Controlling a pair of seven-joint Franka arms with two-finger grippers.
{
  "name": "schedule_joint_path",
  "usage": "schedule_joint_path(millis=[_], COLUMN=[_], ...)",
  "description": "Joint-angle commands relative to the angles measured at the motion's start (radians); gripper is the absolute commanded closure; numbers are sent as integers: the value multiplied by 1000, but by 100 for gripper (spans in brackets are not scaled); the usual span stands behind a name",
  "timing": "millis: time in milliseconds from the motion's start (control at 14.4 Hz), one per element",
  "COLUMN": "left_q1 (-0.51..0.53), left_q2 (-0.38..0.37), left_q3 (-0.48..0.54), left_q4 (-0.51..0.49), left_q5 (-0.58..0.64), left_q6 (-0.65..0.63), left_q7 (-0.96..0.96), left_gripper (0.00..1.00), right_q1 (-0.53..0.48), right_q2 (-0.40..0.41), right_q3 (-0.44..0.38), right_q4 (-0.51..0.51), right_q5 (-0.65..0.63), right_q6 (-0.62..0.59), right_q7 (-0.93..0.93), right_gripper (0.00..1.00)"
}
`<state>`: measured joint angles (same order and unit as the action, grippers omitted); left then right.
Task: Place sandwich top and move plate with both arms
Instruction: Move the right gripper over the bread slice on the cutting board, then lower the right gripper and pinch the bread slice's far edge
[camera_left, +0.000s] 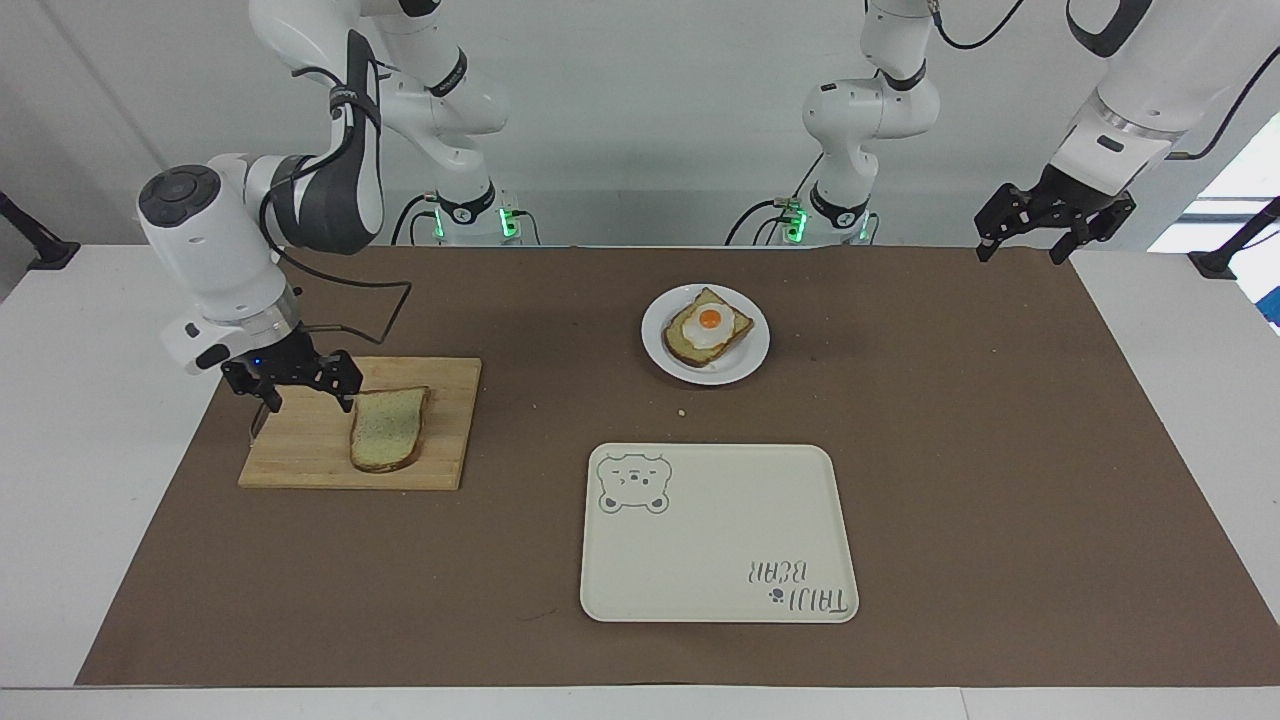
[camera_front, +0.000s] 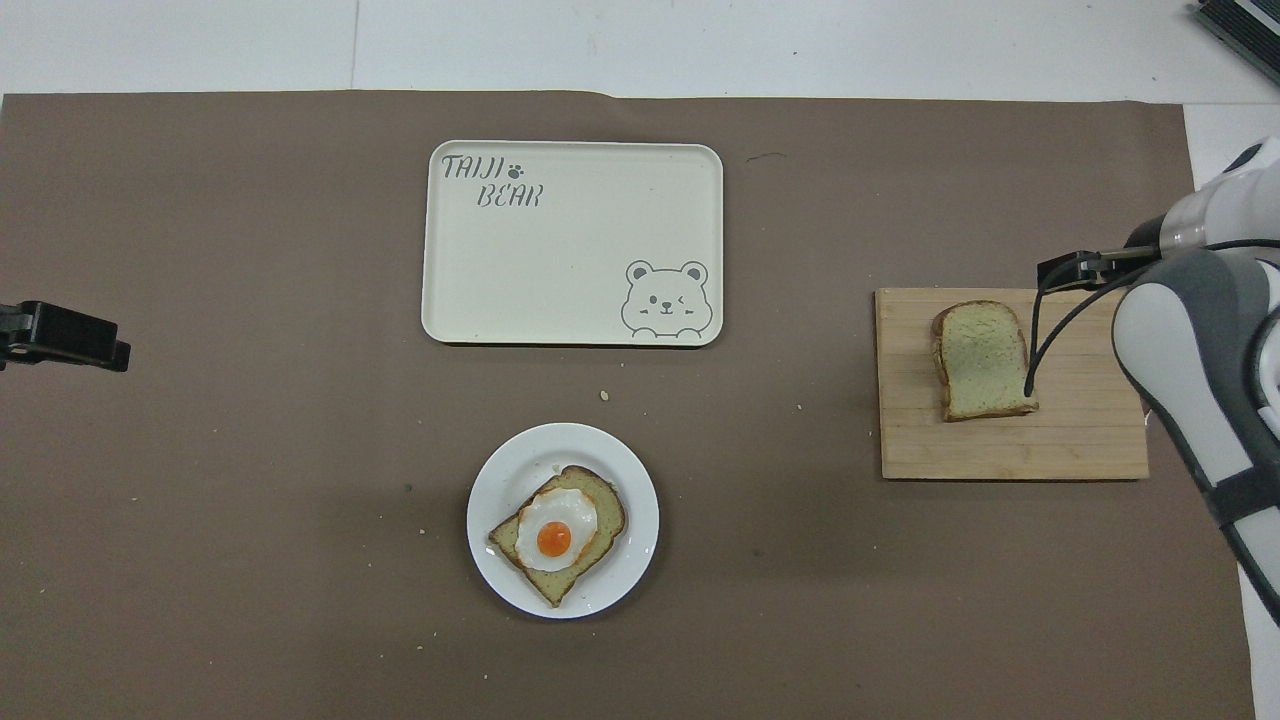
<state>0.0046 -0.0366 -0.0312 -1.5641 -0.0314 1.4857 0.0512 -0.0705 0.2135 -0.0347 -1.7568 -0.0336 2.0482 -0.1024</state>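
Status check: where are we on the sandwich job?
Nothing is finished yet. The bread slice lies on the cutting board, ungrasped. The right claw is open over the board beside it. The left claw waits at its end. Left: top the egg toast, move the plate.

Left gripper (camera_front: 60, 338) cut off by overhead view's edge, right gripper (camera_front: 1075, 268) mostly hidden under its own arm there, cable crossing sandwich top (camera_front: 983, 360), tray (camera_left: 718, 533) lettering upside down in facing view
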Motion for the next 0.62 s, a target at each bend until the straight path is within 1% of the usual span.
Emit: schedule_joint_path(millis=[0,555], left_q1=[-3,-3], left_q2=[-19,-19], left_q3=[5,5], left_q4=[-17,-17], left_q5=[8,8], left_q6=[-7,-8], left_q7=[9,9], left_gripper=[0,0], right_q1=[3,8], right_q2=[23,35], right_q3=[2,6], right_q4=[-7,-7], right_q5=[14,14], right_q6=[46,63], right_q7=[-11,9], right_gripper=[0,0])
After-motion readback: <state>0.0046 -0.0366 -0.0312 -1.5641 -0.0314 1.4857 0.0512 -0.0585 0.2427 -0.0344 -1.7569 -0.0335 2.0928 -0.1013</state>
